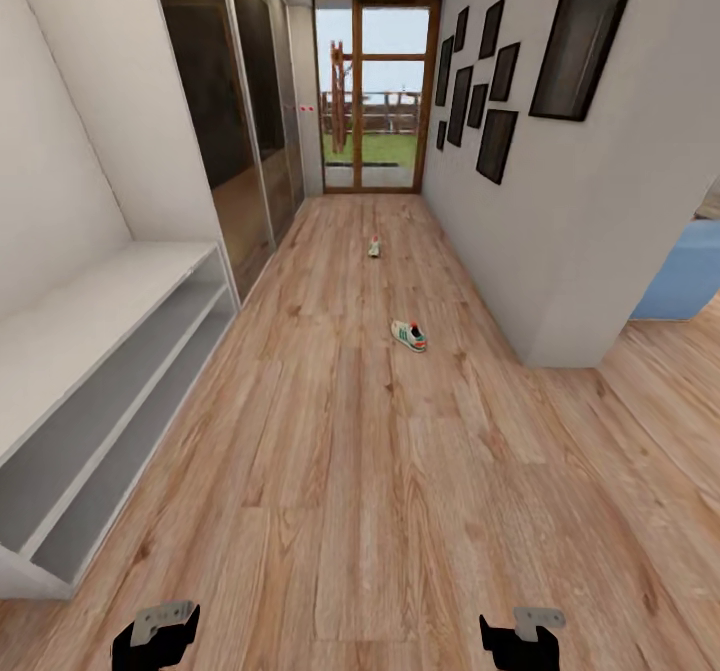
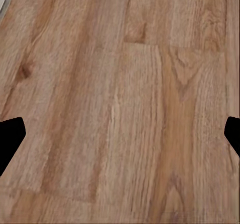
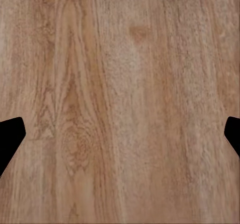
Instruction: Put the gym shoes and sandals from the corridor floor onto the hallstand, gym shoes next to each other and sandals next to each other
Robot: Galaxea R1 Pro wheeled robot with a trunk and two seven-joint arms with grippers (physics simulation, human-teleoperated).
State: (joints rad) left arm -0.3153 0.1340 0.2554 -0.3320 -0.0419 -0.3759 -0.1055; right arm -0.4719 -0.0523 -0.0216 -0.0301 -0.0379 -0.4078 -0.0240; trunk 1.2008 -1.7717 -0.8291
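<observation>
Looking down the corridor from the head view, the corridor floor [image 1: 330, 471] of light wood planks runs to a glazed wooden door [image 1: 376, 91] at the far end, with greenery and a fence visible outside. One gym shoe [image 1: 409, 335], cream-white with green stripes and a red-orange patch, lies on its own in the middle of the floor, slightly toward the right wall, and the second gym shoe [image 1: 374, 247] lies farther along, well apart from the first and nearer the door. A low white shelf unit [image 1: 100, 371] with two open tiers stands against the left wall, close to the robot; the wall in view above it is bare, with no shelves. Beyond it, dark glossy wardrobe doors [image 1: 235, 121] line the same side. Black picture frames [image 1: 480, 81] hang on the right wall, which ends at a corner opening to a side room with something blue [image 1: 685, 271] in it. Nothing lies on the planks between the robot and the nearer shoe. The left gripper [image 1: 155, 636] and the right gripper [image 1: 520, 636] sit low at the near edge of the head view, and in each wrist view the dark fingertips [image 2: 10, 139] [image 3: 10, 139] stand wide apart over bare floor, holding nothing.
</observation>
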